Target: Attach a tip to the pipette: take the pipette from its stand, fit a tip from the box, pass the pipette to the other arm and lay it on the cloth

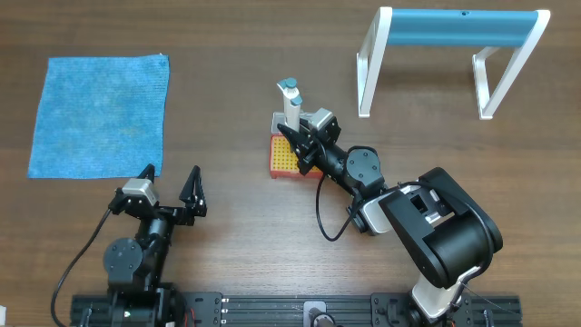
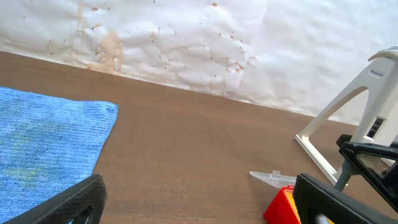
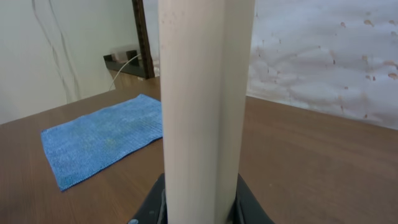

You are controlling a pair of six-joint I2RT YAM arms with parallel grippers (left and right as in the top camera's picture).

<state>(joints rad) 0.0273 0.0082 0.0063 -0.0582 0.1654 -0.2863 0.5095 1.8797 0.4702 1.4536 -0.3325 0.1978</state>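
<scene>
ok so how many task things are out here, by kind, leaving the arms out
cloth: 1
pipette: 1
tip box: 1
stand: 1
total: 4

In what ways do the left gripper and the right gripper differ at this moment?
The left gripper is open and empty; the right gripper is shut on the pipette. The left gripper is near the blue cloth; the right gripper is by the tip box, holding the pipette upright. Both are two-fingered and mostly black.
</scene>
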